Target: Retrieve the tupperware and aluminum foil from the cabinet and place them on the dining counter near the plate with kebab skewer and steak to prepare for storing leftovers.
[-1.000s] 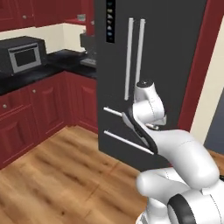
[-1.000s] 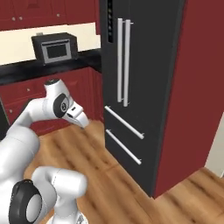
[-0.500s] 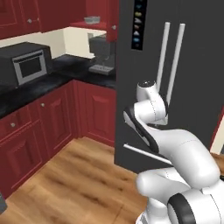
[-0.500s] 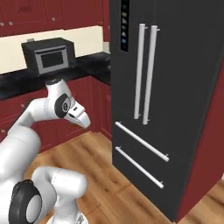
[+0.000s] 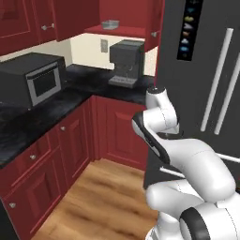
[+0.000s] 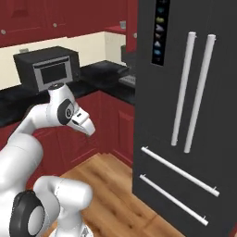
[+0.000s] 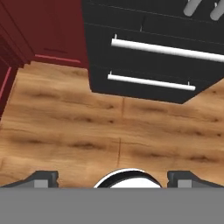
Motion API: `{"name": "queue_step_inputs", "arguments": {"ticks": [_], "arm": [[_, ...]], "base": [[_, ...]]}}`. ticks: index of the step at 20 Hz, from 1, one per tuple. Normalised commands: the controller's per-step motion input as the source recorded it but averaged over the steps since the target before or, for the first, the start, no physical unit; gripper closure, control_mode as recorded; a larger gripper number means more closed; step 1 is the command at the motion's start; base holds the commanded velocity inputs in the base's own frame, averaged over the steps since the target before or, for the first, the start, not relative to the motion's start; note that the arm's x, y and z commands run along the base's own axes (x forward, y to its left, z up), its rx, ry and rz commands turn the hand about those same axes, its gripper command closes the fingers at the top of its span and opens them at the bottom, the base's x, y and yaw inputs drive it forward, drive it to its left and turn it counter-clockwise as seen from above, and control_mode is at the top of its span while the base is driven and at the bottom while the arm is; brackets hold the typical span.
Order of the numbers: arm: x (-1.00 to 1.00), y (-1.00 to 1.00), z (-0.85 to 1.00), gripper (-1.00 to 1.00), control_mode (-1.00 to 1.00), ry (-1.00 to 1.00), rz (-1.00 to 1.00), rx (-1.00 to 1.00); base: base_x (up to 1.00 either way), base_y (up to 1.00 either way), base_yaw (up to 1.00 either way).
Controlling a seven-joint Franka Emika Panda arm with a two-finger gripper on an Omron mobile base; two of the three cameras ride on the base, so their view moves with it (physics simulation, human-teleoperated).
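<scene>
- Gripper [image 7: 112, 179]: jaws spread wide, nothing between them, pointing down at bare wooden floor [image 7: 87, 131].
- One tupperware [image 5: 110, 24] sits on the red shelf board of the cabinet [image 5: 123, 31], far up, above the one coffee machine [image 5: 125, 63].
- One microwave [image 5: 31, 79] on the black counter [image 5: 93, 89], left.
- One black fridge [image 6: 185, 115], right: two tall handles, two drawer bars.
- Open floor between the red base units [image 5: 56, 159] and the fridge.

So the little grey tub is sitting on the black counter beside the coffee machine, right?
Not quite. The left base view shows the grey tub up on the red shelf above the coffee machine, not on the black counter beside it.
</scene>
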Motion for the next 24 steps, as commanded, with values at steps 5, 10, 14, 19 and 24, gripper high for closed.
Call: {"name": "queue_step_inputs", "arguments": {"ticks": [5,10,14,19,24], "arm": [[0.0,0.0,0.0,-1.0,1.0,0.0,0.0,0.0],[0.0,0.0,0.0,-1.0,1.0,0.0,0.0,0.0],[0.0,0.0,0.0,-1.0,1.0,0.0,0.0,0.0],[0.0,0.0,0.0,-1.0,1.0,0.0,0.0,0.0],[0.0,0.0,0.0,-1.0,1.0,0.0,0.0,0.0]], "base": [[0.82,0.85,-0.31],[0.85,0.7,-0.34],[0.79,0.44,-0.38],[0.78,0.37,-0.41],[0.75,0.45,-0.39]]}}
